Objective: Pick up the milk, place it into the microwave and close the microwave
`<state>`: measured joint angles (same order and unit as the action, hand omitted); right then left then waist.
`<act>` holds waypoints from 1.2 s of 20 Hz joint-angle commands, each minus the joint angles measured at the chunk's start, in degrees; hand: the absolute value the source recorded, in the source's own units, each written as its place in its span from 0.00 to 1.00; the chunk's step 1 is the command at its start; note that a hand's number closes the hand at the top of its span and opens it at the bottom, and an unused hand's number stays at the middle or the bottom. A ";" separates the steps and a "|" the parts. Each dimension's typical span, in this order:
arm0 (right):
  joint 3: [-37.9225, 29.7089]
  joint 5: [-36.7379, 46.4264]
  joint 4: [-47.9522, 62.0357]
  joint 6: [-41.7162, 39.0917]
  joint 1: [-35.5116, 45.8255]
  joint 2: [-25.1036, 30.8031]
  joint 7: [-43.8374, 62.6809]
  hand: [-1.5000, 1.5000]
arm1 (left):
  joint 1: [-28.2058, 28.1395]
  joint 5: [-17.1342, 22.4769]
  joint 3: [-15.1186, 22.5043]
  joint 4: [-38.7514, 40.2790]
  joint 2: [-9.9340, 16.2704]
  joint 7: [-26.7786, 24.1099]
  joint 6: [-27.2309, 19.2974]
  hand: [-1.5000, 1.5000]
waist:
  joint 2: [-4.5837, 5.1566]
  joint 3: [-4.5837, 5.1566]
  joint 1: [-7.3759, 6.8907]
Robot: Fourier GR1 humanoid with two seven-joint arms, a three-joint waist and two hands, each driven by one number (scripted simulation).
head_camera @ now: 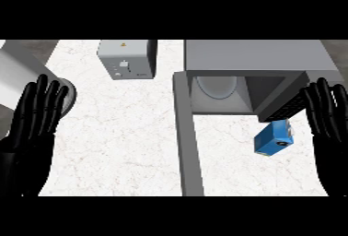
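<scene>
Left hand [34,117] and right hand [327,120]: fingers straight and spread, holding nothing. The blue rectangular milk carton [274,138] lies on the white marble counter [122,138], before the open grey microwave [252,69], just beside the right hand.

Counter [122,138]: white marbled top, spreading across most of the view.
Grey box [125,59]: a small light-grey appliance standing on the counter toward its far edge, left of centre; a yellow mark near its top and small controls on its face.
Round grey object [68,94]: at the counter's left edge, nearer than the grey box, only partly visible; what it is cannot be told.
</scene>
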<state>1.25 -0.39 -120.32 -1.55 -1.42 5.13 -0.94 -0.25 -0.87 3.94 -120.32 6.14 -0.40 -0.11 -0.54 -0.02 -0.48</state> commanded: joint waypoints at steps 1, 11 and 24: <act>-3.47 -2.40 2.86 -1.40 4.55 1.14 -0.32 0.00 | -0.47 1.66 -3.96 1.95 1.14 -2.73 2.00 0.00 | 0.54 0.03 0.37; -1.82 -8.64 -4.28 -2.92 9.53 4.09 20.01 0.00 | -4.58 11.92 -14.35 -1.67 2.04 5.82 1.28 0.00 | 0.43 0.05 0.24; -2.15 -0.51 -5.86 -0.12 4.16 2.68 21.69 0.00 | -20.33 19.43 -18.34 -13.38 -0.32 5.49 8.99 0.00 | 0.45 0.04 0.02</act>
<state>-0.32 -3.14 -128.14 -2.12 2.93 7.89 21.08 -16.35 14.99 -11.95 -131.95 5.94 5.93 5.54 -0.11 0.01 -0.31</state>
